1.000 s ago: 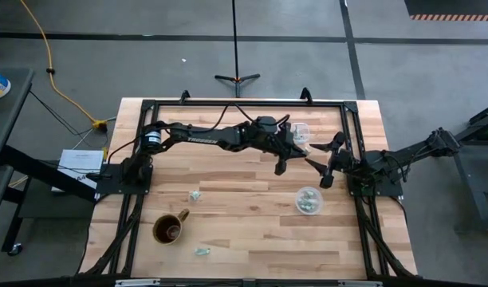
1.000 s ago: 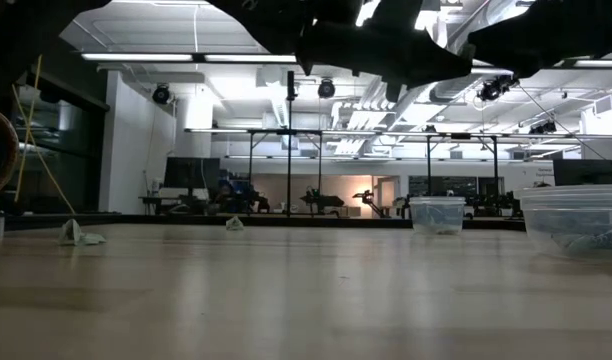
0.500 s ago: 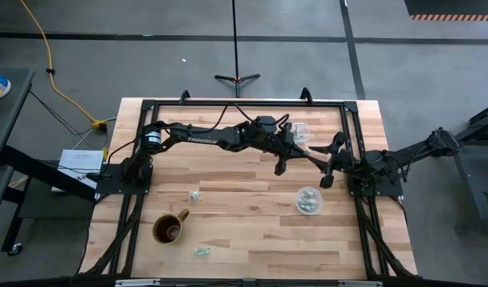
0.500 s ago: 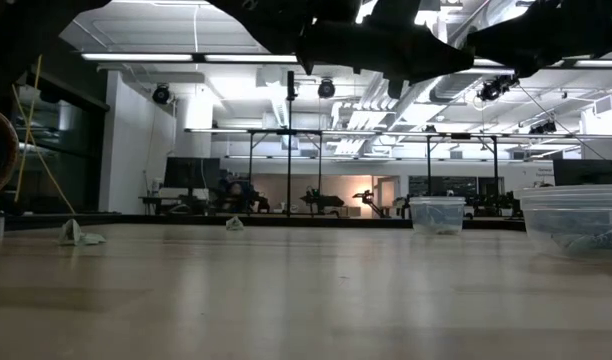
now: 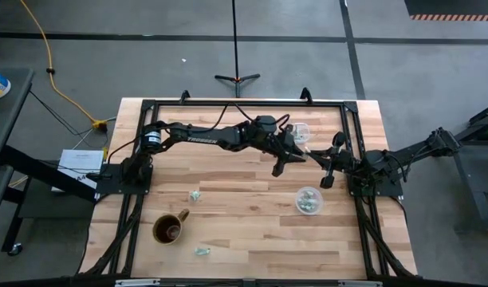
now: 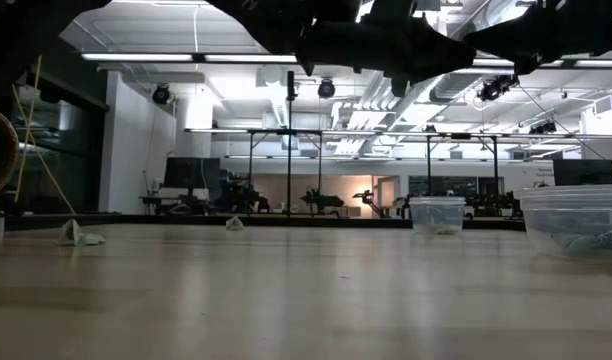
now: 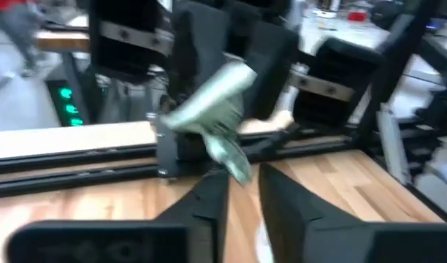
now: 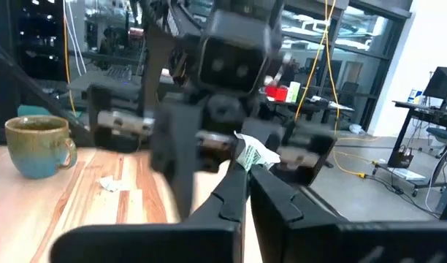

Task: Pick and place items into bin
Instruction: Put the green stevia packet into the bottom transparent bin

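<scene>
While the right claw pinches one item (image 7: 216, 120), two bins (image 5: 309, 200)

Over the last second the right gripper (image 5: 319, 160) has stayed close to the left gripper (image 5: 296, 156), and the two sets of fingertips are near each other above the table's far right part. The right gripper's spread fingers have drawn together, and both wrist views show only this pair pinched on the crumpled silver-green item (image 8: 250, 155). The left gripper has shifted only slightly away from the right one.
</scene>
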`<state>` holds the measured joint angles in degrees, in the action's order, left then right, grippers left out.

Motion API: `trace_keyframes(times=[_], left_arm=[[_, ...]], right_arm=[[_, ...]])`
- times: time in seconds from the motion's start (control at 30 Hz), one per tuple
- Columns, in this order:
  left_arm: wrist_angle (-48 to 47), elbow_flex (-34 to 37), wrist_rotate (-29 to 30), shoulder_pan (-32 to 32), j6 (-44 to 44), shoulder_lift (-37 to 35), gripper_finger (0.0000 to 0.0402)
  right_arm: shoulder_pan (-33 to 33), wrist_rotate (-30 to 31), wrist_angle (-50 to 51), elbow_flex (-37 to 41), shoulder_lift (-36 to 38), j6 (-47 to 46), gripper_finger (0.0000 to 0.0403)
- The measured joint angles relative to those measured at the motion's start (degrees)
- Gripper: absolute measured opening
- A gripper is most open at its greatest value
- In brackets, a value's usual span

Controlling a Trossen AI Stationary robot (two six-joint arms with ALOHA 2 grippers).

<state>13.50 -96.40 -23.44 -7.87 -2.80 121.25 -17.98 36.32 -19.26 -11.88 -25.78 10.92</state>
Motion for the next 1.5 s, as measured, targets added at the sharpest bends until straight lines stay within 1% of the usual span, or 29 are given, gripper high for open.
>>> trace_keyframes(times=[0.1, 0.2, 0.3, 0.37, 0.47, 0.6, 0.73, 0.83, 0.93, 1.07, 1.13, 1.2, 1.37, 1.5], left_arm=[[-4.7, 0.0, -3.5, -0.7, -0.4, -0.6, 0.0165], [-13.1, 0.1, -6.3, -2.1, 0.0, -3.3, 0.0212], [-23.1, 0.0, -6.5, -3.5, 0.0, -6.9, 0.0246], [-28.4, 0.0, -6.0, -4.2, -0.5, -8.8, 0.0259], [-33.5, 0.0, -3.4, -4.1, -1.8, -11.5, 0.0267], [-39.6, 0.0, 1.8, -4.1, -3.4, -14.6, 0.0268], [-45.8, 0.0, 6.7, -4.2, -4.2, -17.0, 0.0268], [-51.5, 0.0, 9.8, -4.1, -4.5, -19.1, 0.0268], [-55.5, 1.6, 14.0, -4.1, -5.0, -21.4, 0.0268], [-53.7, 8.6, 16.0, -4.2, -5.0, -26.7, 0.0268], [-51.0, 13.9, 16.9, -4.2, -4.9, -30.6, 0.0269], [-47.6, 20.0, 19.2, -4.1, -4.3, -35.3, 0.0269], [-42.0, 35.8, 24.7, -4.2, -0.7, -50.4, 0.0269], [-37.1, 48.3, 28.2, -4.1, 0.6, -65.1, 0.0269]], right_arm=[[0.0, -0.9, -0.3, -0.2, 0.0, 0.9, 0.0003], [-0.1, -4.6, 2.5, -2.1, 0.0, -0.9, 0.0003], [-0.1, -9.2, 12.1, -5.4, 0.0, -6.0, 0.0003], [-0.1, -11.7, 19.5, -7.9, -0.6, -11.1, 0.0002], [-0.1, -16.2, 26.6, -9.9, -1.9, -19.1, 0.0002], [-0.6, -24.2, 32.7, -9.8, -4.4, -28.3, 0.0001], [-3.6, -27.1, 38.6, -9.7, -7.7, -34.8, 0.0001], [-6.2, -29.3, 40.3, -9.7, -9.5, -37.6, 0.0001], [-8.8, -29.8, 41.9, -9.8, -11.0, -39.5, 0.0001], [-10.9, -27.7, 45.8, -9.7, -13.1, -42.2, 0.0000], [-11.2, -26.7, 46.7, -9.7, -14.1, -43.3, 0.0000], [-11.3, -26.7, 46.5, -9.7, -14.9, -43.5, 0.0000], [-11.3, -27.5, 46.6, -9.7, -16.4, -43.5, 0.0000], [-11.3, -27.2, 46.2, -9.7, -17.5, -43.5, 0.0000]])
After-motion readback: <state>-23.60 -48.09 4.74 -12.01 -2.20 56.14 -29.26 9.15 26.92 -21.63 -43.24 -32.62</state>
